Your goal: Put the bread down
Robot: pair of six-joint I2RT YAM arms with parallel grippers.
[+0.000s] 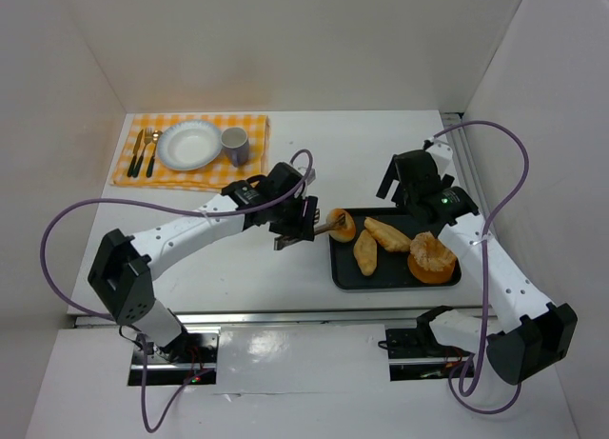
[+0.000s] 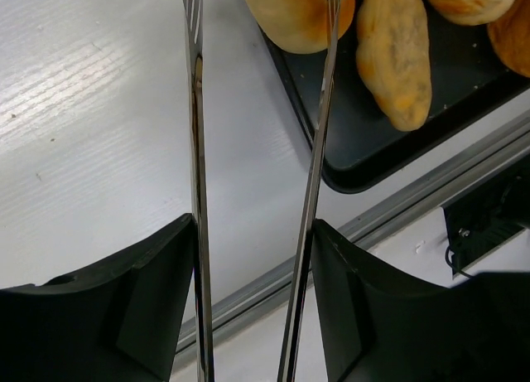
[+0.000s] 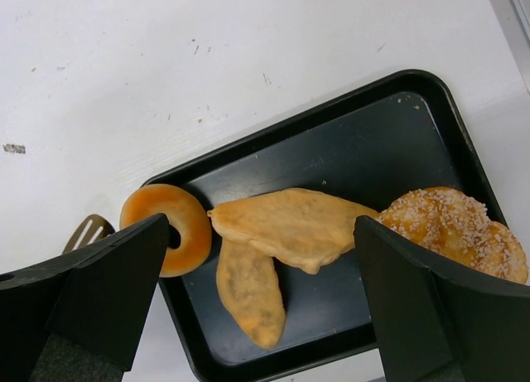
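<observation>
The bread lies on a black tray: a glazed ring rests on the tray's left rim, with two oval rolls beside it. My left gripper is closing on metal tongs whose tips reach the ring. In the left wrist view the gripper presses both tong arms; one arm crosses the ring, the other runs to its left. My right gripper hangs open and empty above the tray, over the rolls and the ring.
A bigger round sugared orange pastry sits at the tray's right end. At the back left, a yellow checked mat carries a white plate, a mug and cutlery. White walls stand on three sides.
</observation>
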